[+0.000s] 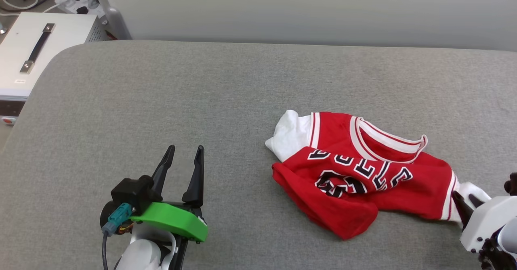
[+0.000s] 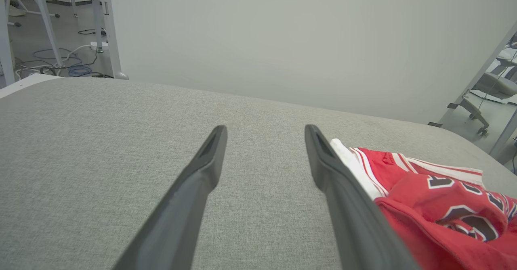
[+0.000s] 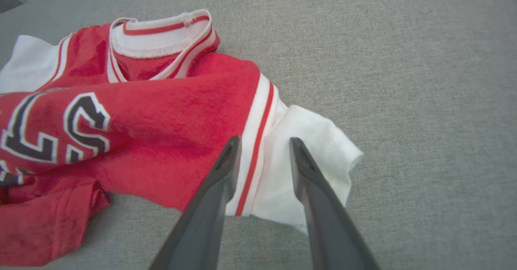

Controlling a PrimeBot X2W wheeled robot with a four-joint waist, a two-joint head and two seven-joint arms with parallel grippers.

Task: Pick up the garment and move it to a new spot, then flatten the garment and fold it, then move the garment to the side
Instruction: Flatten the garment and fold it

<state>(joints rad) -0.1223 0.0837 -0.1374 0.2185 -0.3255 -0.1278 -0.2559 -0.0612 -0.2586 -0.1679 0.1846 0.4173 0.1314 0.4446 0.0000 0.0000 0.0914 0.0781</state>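
Crumpled garment [image 1: 363, 173] on counter [image 1: 161, 100], long axis left-right. Nearer arm: right claw [image 3: 264, 145], parted over garment's white sleeve [image 3: 327, 141], gripping nothing; left claw [image 1: 183, 153] parted, empty, well left of garment.

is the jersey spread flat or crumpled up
Crumpled, not spread: the garment lies bunched, its red body folded over itself in thick wrinkles.

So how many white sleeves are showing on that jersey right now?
2. One white sleeve sticks out at the jersey's left end; the other sleeve lies at its right end, close by the right gripper's open fingers.
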